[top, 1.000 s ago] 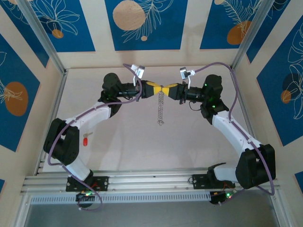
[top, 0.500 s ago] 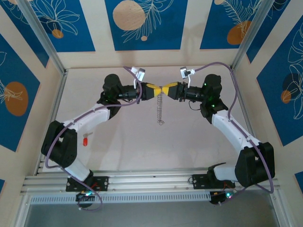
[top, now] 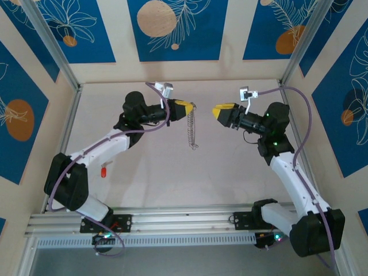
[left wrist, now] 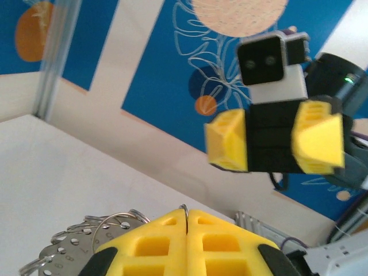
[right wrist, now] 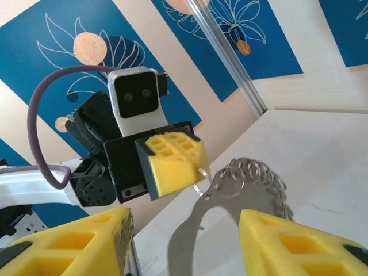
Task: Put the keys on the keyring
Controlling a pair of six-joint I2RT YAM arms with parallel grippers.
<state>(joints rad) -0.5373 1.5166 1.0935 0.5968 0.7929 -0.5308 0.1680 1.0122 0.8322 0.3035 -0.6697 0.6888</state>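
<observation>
Your right claw (top: 217,111) is letting go and backing off, jaws spread, leaving the keyring (top: 194,131) dangling from your pinching left claw (top: 188,107); the red key (top: 104,171) is lying unthreaded at 8 o'clock.

The table (top: 230,172) is a pale beige surface, closed in by beige walls (top: 119,34) that carry blue panels (top: 195,40) with white leaf drawings and orange circles (top: 156,18). Thin aluminium posts (top: 49,40) stand in the two far corners. A grey metal rail (top: 184,221) runs along the near edge, and the light is soft and even.
</observation>
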